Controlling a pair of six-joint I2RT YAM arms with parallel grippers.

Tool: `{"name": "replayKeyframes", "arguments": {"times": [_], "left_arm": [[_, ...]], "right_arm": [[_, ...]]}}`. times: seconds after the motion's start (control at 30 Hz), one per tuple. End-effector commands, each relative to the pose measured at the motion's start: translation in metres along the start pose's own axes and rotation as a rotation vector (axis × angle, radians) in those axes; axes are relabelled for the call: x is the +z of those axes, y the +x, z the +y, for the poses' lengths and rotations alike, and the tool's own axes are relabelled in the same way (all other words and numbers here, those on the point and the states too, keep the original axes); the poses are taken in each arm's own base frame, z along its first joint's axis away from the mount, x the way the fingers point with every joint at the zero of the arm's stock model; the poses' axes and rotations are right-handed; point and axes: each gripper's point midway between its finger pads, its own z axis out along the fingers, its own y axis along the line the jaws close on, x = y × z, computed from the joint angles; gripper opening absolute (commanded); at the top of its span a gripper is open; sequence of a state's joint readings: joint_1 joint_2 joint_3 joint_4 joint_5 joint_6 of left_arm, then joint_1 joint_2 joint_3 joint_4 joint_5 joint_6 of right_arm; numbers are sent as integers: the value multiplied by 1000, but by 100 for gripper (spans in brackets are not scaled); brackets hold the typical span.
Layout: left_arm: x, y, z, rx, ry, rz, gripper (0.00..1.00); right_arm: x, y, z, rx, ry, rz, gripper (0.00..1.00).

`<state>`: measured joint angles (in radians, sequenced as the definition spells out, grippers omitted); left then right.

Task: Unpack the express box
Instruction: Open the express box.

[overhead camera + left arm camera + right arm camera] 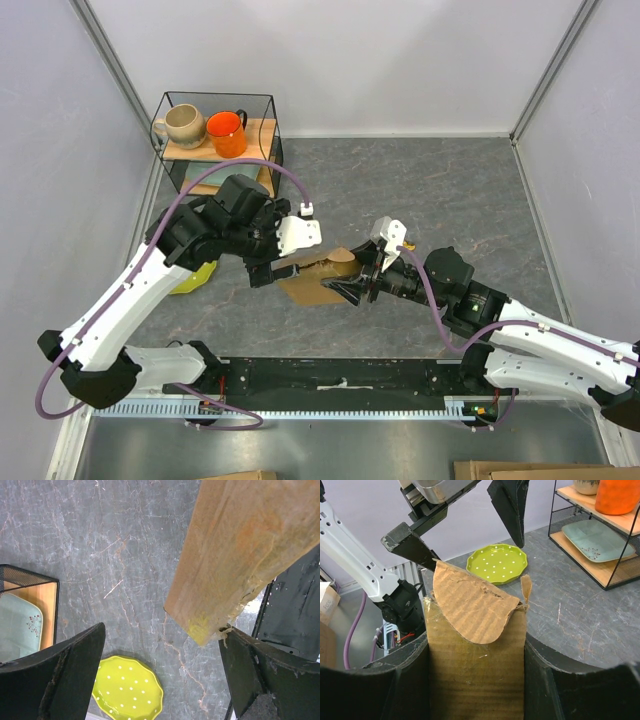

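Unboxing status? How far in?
Done: one flap is torn up and open. In hand: the right gripper clamps the box; the left gripper is open at the flap's edge. Left: open it fully and take out the contents; none visible yet.

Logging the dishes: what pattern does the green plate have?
The plate is lime green with small white dots, clearest in the right wrist view.

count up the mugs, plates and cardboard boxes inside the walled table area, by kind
mugs: 2 (beige mug, orange mug)
plates: 2 (green dotted plate, pale teal rectangular plate)
cardboard boxes: 1 (express box)
total: 5
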<state>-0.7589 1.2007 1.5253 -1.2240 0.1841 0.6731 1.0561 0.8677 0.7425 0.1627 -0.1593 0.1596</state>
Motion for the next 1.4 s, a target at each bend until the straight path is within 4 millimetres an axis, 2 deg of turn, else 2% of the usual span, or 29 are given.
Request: {"name": "replayKeyframes", "arguments": {"times": [0.0, 0.3, 0.5, 0.63, 0.77, 0.83, 1.0, 1.17, 1.3, 1.37], "left_arm": [[-8, -2, 21, 46, -96, -16, 99], [-13, 3, 52, 39, -218, -14, 99], [-11, 0, 57, 21, -230, -24, 98], [-5, -7, 48, -22, -172, -62, 96], [7, -8, 37, -79, -108, -78, 95], [16, -10, 30, -106, -63, -90, 99], [32, -12, 24, -175, -20, -95, 99], [33, -9, 33, -163, -74, -89, 99], [35, 5, 39, -139, -123, -36, 99], [35, 11, 42, -110, -142, -18, 92]], "right_arm": [[-2, -23, 19, 14, -87, -53, 0], [-3, -16, 32, 33, -160, -32, 0], [-1, -13, 37, 49, -192, -20, 0], [0, -15, 37, 51, -188, -28, 0], [-1, -28, 40, 67, -201, -77, 0], [-1, -34, 43, 78, -209, -97, 0], [3, -48, 41, 105, -199, -150, 0], [7, -57, 45, 118, -217, -180, 0], [4, -60, 45, 125, -213, -193, 0], [-1, -65, 44, 124, -205, -209, 0]]}}
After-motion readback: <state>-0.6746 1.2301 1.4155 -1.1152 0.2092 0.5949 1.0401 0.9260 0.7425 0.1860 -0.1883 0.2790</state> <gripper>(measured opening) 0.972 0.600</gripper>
